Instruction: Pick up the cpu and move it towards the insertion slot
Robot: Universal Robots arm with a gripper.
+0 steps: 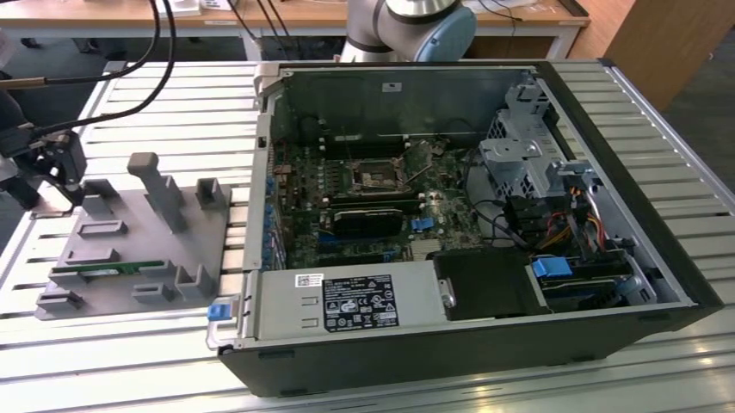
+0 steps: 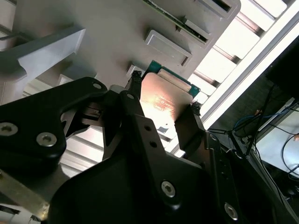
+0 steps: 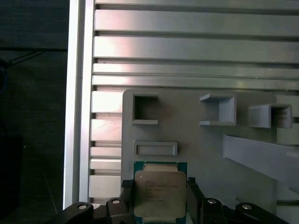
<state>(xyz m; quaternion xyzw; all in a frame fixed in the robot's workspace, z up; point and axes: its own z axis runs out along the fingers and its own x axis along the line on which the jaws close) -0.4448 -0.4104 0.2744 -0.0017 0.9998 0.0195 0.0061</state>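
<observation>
Gripper (image 3: 159,185) is clamped tight on the cpu (image 3: 160,198), one finger per side, arm reaching down over the gray holder plate (image 3: 201,144).

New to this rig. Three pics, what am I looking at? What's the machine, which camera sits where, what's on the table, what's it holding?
It is one robot arm with a grasping tool at its end. The exterior view comes from a camera off the arm. Both wrist views come from cameras riding on the arm, looking past the tool. On the slatted metal table lies an open computer case, with the insertion slot on its board. At the exterior view's left is a grey holder plate carrying a green memory stick. The tool is shut on two opposite edges of the cpu, over that plate.
</observation>
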